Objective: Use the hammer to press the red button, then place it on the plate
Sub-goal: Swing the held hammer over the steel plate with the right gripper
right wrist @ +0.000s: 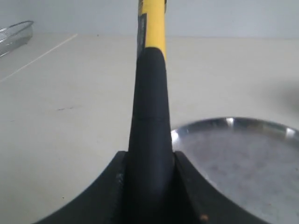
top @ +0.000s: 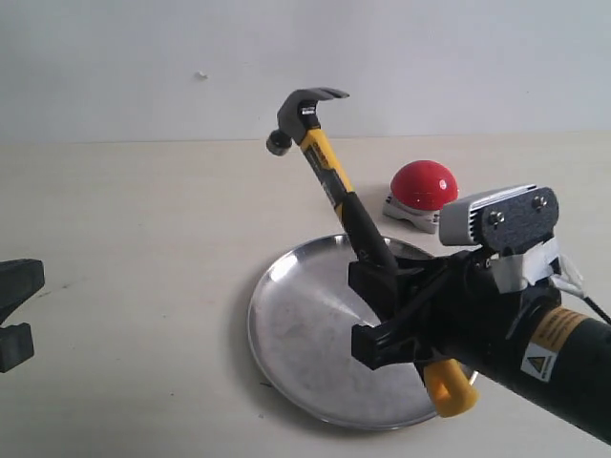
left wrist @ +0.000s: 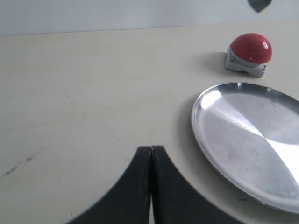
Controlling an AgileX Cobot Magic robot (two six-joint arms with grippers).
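Observation:
My right gripper [top: 374, 303] is shut on the black grip of the hammer [top: 327, 170], which it holds above the plate [top: 296, 334]. The hammer slants up and to the left, with its dark head [top: 304, 110] high over the table and its yellow end [top: 449, 389] sticking out below the arm. In the right wrist view the handle [right wrist: 149, 116] runs up from between the jaws, with the plate [right wrist: 247, 158] beside it. The red button [top: 423, 186] stands behind the plate, to the right of the hammer. My left gripper [left wrist: 150, 149] is shut and empty, well above the table left of the plate [left wrist: 243, 135] and red button [left wrist: 250, 49].
The beige table [top: 134, 239] runs back to a pale wall. The edge of a clear container [right wrist: 16, 35] shows far off in the right wrist view. Part of the left gripper's black body [top: 14, 310] shows at the exterior view's left edge.

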